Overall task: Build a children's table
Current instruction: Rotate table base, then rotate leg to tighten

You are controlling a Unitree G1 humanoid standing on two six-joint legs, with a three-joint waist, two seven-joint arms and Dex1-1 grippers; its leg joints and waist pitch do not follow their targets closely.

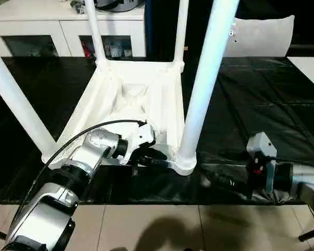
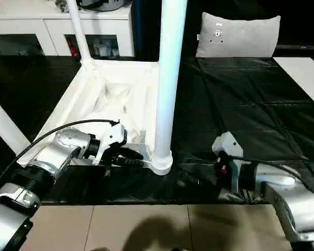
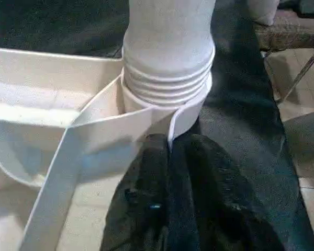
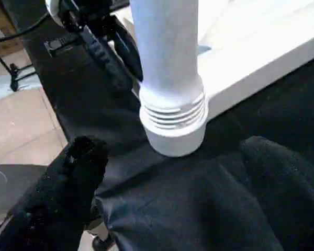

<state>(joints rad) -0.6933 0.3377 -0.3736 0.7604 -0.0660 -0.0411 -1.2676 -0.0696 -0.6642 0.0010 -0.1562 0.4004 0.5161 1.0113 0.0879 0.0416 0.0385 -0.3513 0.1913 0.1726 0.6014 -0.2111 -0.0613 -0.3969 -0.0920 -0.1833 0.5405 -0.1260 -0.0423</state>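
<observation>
Black-covered worktop with an upturned white table on it

The worktop (image 1: 251, 94), draped in wrinkled black sheeting, carries the children's table (image 1: 131, 99) lying top-down near its front edge, legs rising upward. A grey cushion (image 2: 238, 34) sits at the far edge, a white panel (image 2: 303, 73) at the right side. Beige tiled floor (image 1: 146, 230) lies in front.

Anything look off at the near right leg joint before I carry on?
The near right leg is not fully seated: several thread rings show above its corner socket. The left gripper is pinching the tabletop rim beside it.
</observation>
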